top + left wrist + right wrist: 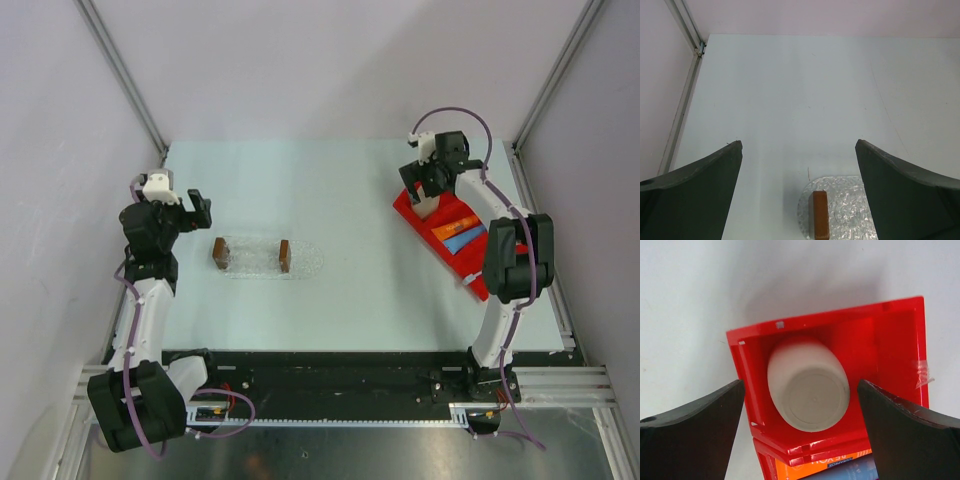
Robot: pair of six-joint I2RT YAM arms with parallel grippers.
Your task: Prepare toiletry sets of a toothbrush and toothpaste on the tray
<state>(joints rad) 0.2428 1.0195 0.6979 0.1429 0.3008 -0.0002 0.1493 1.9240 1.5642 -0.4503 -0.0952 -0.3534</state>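
Note:
The clear bumpy oval tray (305,258) (850,210) lies at centre-left and carries a rack with two brown end blocks (285,255) (820,215). My left gripper (203,209) (799,142) hovers open just left of the tray, holding nothing. The orange toothpaste (452,229) (812,471) and the blue toothpaste (466,241) (852,473) lie side by side in the red divided bin (412,214) (825,320). My right gripper (428,192) (801,382) hangs open above the bin's far compartment, its fingers either side of a beige cup (809,390) lying there. No toothbrush is in view.
The red bin sits tilted along the right side of the table, near the right arm. Metal frame rails (682,100) run along the table's left and right edges. Pale walls close in on three sides.

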